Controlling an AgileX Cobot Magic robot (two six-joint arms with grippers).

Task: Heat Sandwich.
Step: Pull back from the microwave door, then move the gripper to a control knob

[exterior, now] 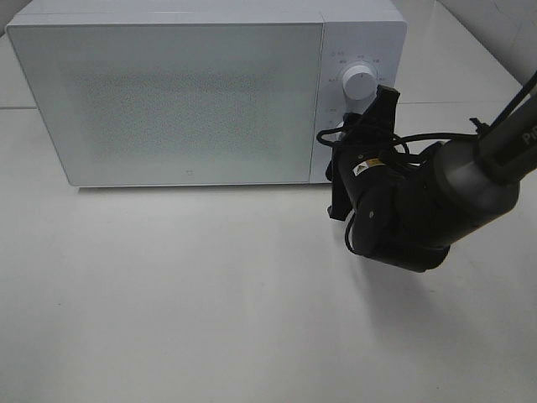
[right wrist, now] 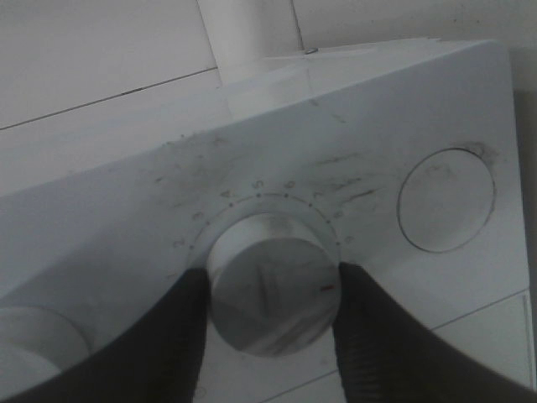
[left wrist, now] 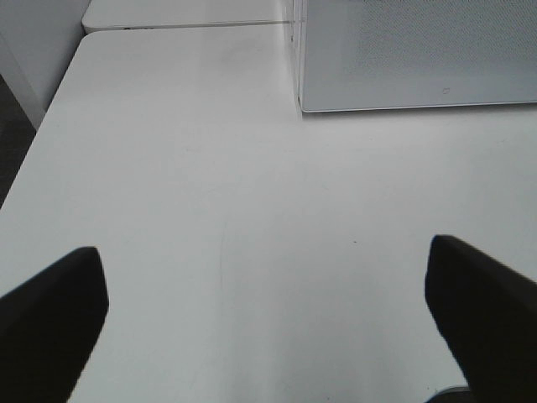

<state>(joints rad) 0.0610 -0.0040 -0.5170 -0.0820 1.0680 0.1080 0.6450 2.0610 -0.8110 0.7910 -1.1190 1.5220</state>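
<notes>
The sandwich is out of view. The white microwave (exterior: 185, 92) stands at the back of the table with its door closed. My right gripper (exterior: 342, 133) is at the control panel and is shut on the lower dial (right wrist: 268, 277). Its two dark fingers (right wrist: 180, 336) press against opposite sides of the dial. The upper dial (exterior: 361, 81) is free. My left gripper (left wrist: 268, 311) hangs open over bare table, with nothing between its fingertips (left wrist: 50, 311). It does not show in the exterior high view.
A round button (right wrist: 445, 201) sits on the panel beside the held dial. The microwave's corner (left wrist: 419, 50) shows beyond the left gripper. The white table (exterior: 210, 302) stretches in front, and its edge (left wrist: 25, 159) drops off on one side in the left wrist view.
</notes>
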